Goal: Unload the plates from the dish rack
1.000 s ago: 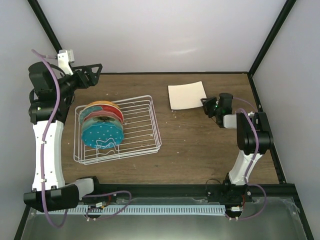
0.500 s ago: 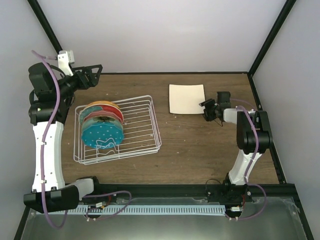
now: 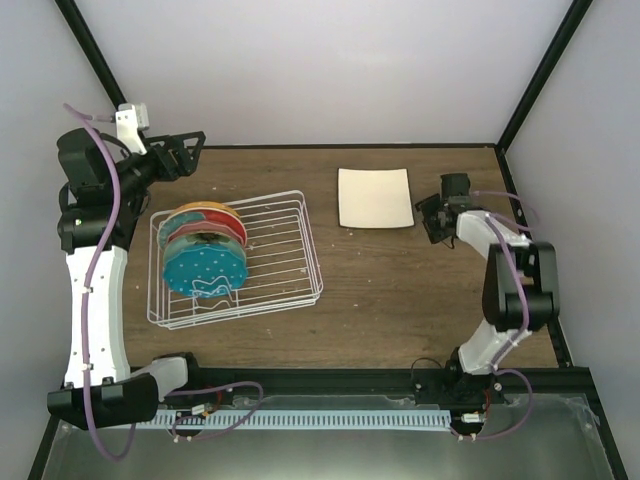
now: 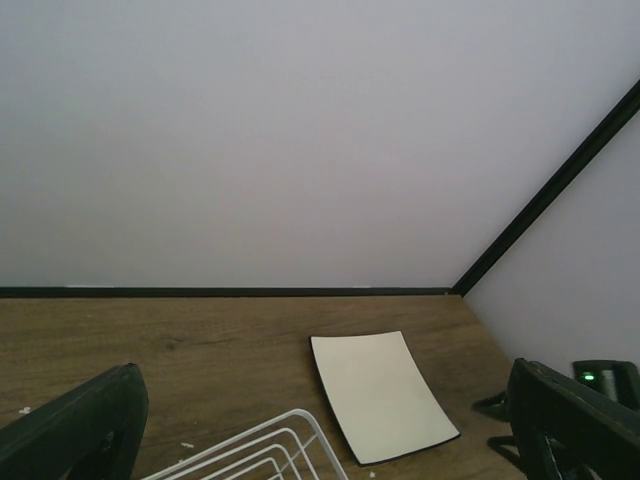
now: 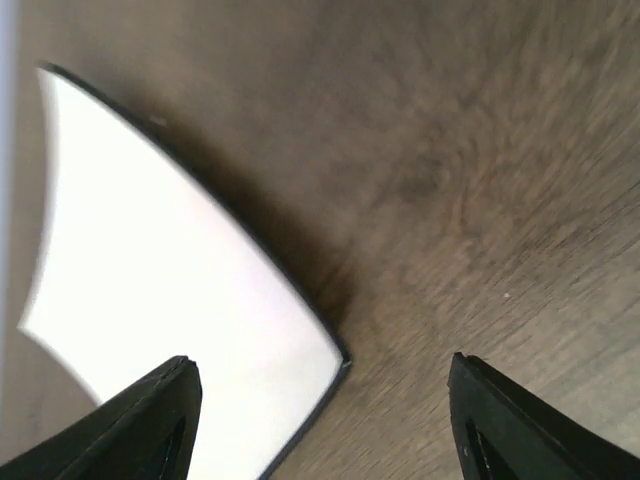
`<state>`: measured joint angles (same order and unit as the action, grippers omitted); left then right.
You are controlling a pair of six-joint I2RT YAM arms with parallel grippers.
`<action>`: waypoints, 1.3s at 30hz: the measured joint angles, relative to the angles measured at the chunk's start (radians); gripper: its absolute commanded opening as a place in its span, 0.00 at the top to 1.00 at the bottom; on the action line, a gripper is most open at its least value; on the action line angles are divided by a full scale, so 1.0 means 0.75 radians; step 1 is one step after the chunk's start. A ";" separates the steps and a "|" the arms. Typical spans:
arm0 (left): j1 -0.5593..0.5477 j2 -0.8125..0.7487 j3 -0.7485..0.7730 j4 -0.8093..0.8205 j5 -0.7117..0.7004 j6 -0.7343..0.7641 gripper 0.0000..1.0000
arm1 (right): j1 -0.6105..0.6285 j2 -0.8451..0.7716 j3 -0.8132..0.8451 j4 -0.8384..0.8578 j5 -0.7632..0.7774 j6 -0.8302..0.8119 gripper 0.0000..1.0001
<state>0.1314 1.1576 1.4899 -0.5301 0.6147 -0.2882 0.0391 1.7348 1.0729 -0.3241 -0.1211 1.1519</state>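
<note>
square cream plate is lying on the wooden surface beside the released right end effector. round plates are standing in the white wire dish rack; the released right end effector needs a square rim grip.

The tabletop is dark brown wood grain, bounded by pale walls at the far, left and right sides. On its left half stands the white wire dish rack, set slightly askew to the edges. Well apart from it, at the far right, a square cream plate with a thin dark rim lies flat on the wood. A few white specks lie between rack and plate.
</note>
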 measured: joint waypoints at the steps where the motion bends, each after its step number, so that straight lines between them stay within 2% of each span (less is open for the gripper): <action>1: 0.000 -0.002 0.000 0.000 -0.001 0.000 0.00 | 0.000 -0.064 -0.026 0.021 0.037 -0.021 0.31; 5: 0.000 -0.006 -0.003 -0.004 -0.007 -0.001 0.00 | 0.002 -0.275 -0.064 0.197 0.025 -0.219 0.33; 9: 0.000 0.001 -0.010 -0.016 -0.034 -0.002 0.00 | 0.086 -0.216 0.186 0.355 -0.132 -0.587 0.33; 11: 0.000 0.008 -0.019 -0.021 -0.046 -0.005 0.00 | 0.220 -0.157 0.349 0.396 -0.202 -0.820 0.32; 14: 0.000 0.020 -0.027 -0.030 -0.061 -0.010 0.00 | 0.521 -0.100 0.507 0.429 -0.263 -1.165 0.31; 19: 0.000 0.023 -0.028 -0.034 -0.084 -0.015 0.00 | 0.927 -0.082 0.443 0.523 -0.347 -1.530 0.27; 24: 0.002 0.023 -0.028 -0.037 -0.097 -0.020 0.00 | 1.056 -0.009 0.410 0.577 -0.414 -1.764 0.28; 29: 0.013 0.020 -0.028 -0.044 -0.099 -0.034 0.00 | 1.129 0.139 0.500 0.546 -0.467 -1.914 0.31; 33: 0.021 0.020 -0.028 -0.044 -0.098 -0.044 0.00 | 1.214 0.235 0.605 0.502 -0.482 -2.009 0.36; 39: 0.028 0.020 -0.028 -0.044 -0.096 -0.061 0.00 | 1.306 0.250 0.613 0.501 -0.491 -2.054 0.41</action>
<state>0.1528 1.1725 1.4689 -0.5629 0.5430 -0.3340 1.0183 1.9224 1.5330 0.0517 -0.4892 -0.3885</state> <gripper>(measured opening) 0.998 0.608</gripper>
